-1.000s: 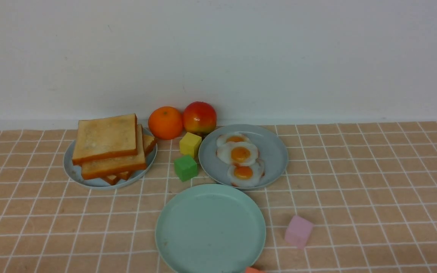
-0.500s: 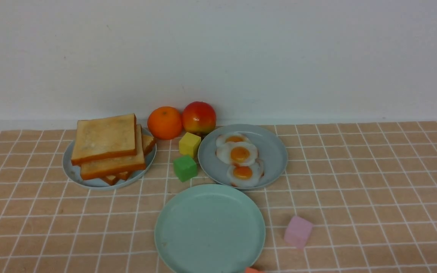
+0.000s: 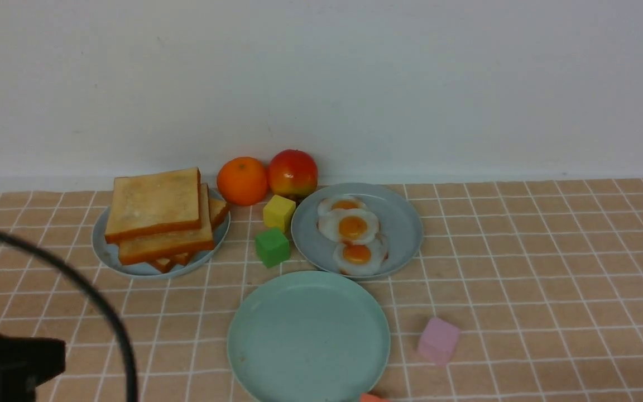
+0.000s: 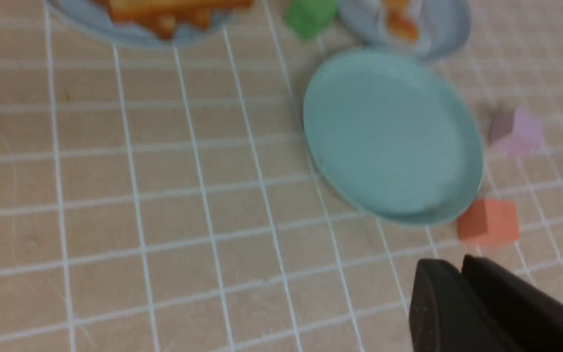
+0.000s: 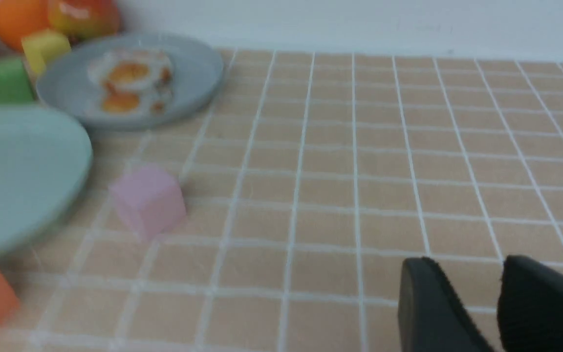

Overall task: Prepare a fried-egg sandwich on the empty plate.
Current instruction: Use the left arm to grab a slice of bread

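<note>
The left arm (image 3: 9, 363) has just swung into the near-left corner of the front view, where a second ago we saw only the peach tiled surface (image 3: 522, 279). A black cable (image 3: 92, 290) now arcs above it. Nothing on the surface has shifted. We read this as the opening reach, likely toward the toast, with no part of the build done yet. The left tool (image 4: 450, 266) has its fingers drawn together with barely a seam between them, and it holds nothing. The right tool (image 5: 469, 266) is out of the front view. Its wrist view shows the fingers parted, tile visible between them, nothing held. The round pale mint-green empty plate (image 3: 308, 335) sits bare at near centre. The flat white fried egg (image 3: 349, 226) with its glossy orange yolk lies in the middle of three on the right blue-grey plate (image 3: 402, 223), just beyond the empty plate and overlapping its browner neighbours. The thick golden toast slices (image 3: 157, 204) are stacked on the left blue-grey plate (image 3: 106, 254), far left. Hard to make out are how many slices lie under the top two, the partly covered far egg, and an orange cube (image 3: 372, 397) cut off at the near edge. Both wrist views are blurred.
</note>
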You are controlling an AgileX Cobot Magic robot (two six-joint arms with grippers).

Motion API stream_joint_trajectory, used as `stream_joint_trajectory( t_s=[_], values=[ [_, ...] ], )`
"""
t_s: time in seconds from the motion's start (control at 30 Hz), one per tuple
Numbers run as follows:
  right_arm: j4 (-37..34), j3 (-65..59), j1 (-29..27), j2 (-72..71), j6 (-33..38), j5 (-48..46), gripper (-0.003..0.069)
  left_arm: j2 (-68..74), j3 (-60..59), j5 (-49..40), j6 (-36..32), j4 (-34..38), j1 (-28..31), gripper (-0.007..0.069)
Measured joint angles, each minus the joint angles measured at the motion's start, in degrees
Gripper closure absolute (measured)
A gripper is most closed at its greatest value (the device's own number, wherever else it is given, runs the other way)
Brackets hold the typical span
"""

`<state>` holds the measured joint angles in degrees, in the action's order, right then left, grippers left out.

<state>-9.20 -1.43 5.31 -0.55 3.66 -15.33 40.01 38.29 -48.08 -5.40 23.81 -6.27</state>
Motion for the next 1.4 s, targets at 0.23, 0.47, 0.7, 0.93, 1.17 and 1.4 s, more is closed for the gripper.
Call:
stream_joint_trajectory(
  t_s=[0.23, 0.47, 0.7, 0.93, 1.17, 1.4],
  values=[
    [-17.2, 0.0, 0.0, 0.0, -8.4, 8.2, 0.0419, 10.1, 4.2, 0.3, -7.5, -2.5, -10.2, 0.0557],
    [-22.4, 10.6, 0.0, 2.6, -6.5, -5.7, 0.0531, 26.8, 15.8, 3.7, -9.1, -9.1, -13.3, 0.056],
    [-12.8, 38.4, 0.0, 20.3, 7.5, -37.3, 0.0667, 47.0, 32.7, 1.4, -12.0, -21.4, -12.3, 0.0638],
    [-10.2, 46.6, 0.0, 25.5, 9.9, -44.4, 0.0668, 57.0, 41.6, 1.3, -27.0, -19.9, -4.7, 0.0638],
    [-10.3, 46.8, 0.0, 25.6, 10.0, -44.4, 0.0663, 65.3, 45.7, 1.4, -48.6, -14.0, 1.2, 0.0593],
    [-10.9, 46.8, 0.0, 25.6, 10.0, -44.0, 0.0658, 68.8, 45.7, 7.4, -53.2, -13.1, 1.2, 0.0335]
  ],
)
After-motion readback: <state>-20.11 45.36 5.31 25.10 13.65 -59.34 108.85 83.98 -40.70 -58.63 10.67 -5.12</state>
